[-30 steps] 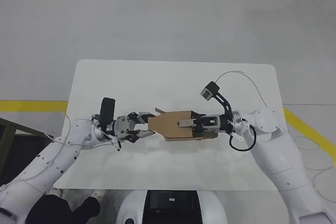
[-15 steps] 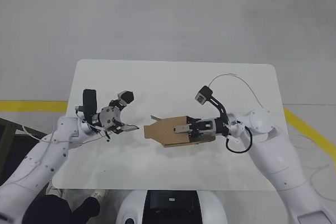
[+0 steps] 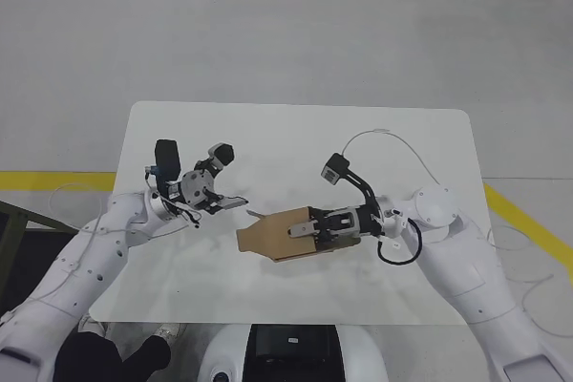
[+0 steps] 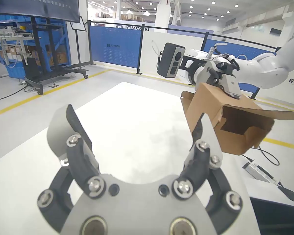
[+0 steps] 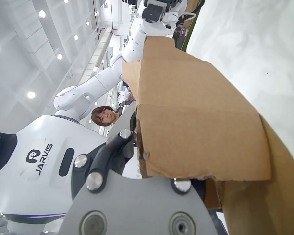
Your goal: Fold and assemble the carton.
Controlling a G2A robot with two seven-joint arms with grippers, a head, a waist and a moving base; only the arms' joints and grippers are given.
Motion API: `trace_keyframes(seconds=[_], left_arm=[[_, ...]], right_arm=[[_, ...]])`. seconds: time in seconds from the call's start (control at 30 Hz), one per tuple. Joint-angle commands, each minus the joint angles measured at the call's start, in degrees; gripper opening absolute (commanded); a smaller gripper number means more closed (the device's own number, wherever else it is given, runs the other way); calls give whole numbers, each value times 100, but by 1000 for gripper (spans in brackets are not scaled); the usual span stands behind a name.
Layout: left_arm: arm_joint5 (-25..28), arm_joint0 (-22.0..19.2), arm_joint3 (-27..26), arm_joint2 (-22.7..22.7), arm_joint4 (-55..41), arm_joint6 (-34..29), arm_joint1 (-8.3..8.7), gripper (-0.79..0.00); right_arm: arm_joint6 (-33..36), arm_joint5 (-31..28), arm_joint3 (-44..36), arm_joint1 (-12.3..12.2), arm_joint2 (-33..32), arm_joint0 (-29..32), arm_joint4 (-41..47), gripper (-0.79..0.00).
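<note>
A brown cardboard carton (image 3: 279, 239), partly folded with an open end and loose flaps, hangs tilted high above the white table (image 3: 267, 134) near its middle front. My right gripper (image 3: 317, 232) is shut on the carton's right end. In the right wrist view the carton (image 5: 193, 113) covers one finger of the right gripper (image 5: 147, 147). My left gripper (image 3: 231, 202) is open, a short way left of and behind the carton, touching nothing. The left wrist view shows the left gripper (image 4: 137, 121) with its fingers spread, the carton (image 4: 210, 106) and the right gripper (image 4: 225, 84) beyond.
A thin white cable (image 3: 401, 129) loops over the table's far right part. A small grey device with a lead (image 4: 257, 171) lies near the table's edge. Yellow floor lines run past both sides of the table.
The left gripper has come off the carton's left end and drawn back to the left and away. The right arm has carried the carton leftward and toward the table's front.
</note>
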State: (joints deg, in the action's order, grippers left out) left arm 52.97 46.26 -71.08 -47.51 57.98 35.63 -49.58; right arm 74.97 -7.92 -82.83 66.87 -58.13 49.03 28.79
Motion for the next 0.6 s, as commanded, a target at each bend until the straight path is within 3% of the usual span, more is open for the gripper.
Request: trace_keyframes(seconds=[0.0,0.2,0.57], left_arm=[[150,-15,25,24,11,-138,-27,0],[487,-35,6,6,10,-249,-101,0],[503,25,-388,209,96,-455,-117,0]], right_arm=[[-7,-9,7,2,7,-9,16,-785],[-38,-20,86,7,0,-47,82,-785],[-63,-54,63,9,1,-66,130,-785]])
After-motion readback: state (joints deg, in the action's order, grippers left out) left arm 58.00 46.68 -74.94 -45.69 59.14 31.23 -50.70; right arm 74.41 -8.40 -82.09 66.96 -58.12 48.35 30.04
